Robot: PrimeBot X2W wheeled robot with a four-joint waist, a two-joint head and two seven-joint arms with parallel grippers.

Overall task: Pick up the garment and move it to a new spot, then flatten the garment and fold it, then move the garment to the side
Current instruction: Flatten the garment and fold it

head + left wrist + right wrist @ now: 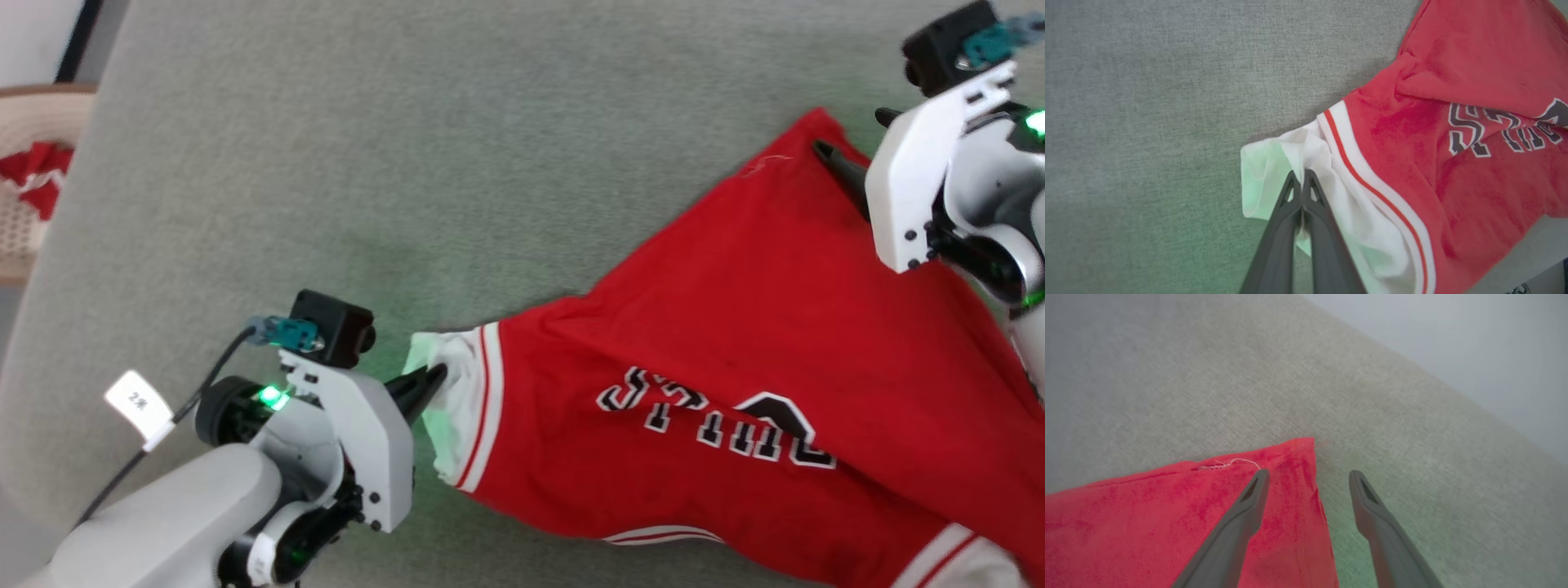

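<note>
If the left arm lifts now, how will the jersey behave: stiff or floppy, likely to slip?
Probably floppy: the garment lies creased and bunches where the left gripper pinches its white sleeve. It would likely hang and drag from that one point, since the right gripper stands open over a red corner. Slipping seems unlikely; the grip is shut on folded cloth.

Upside-down lettering on garment: "ULLS"; tag unclear.
</note>
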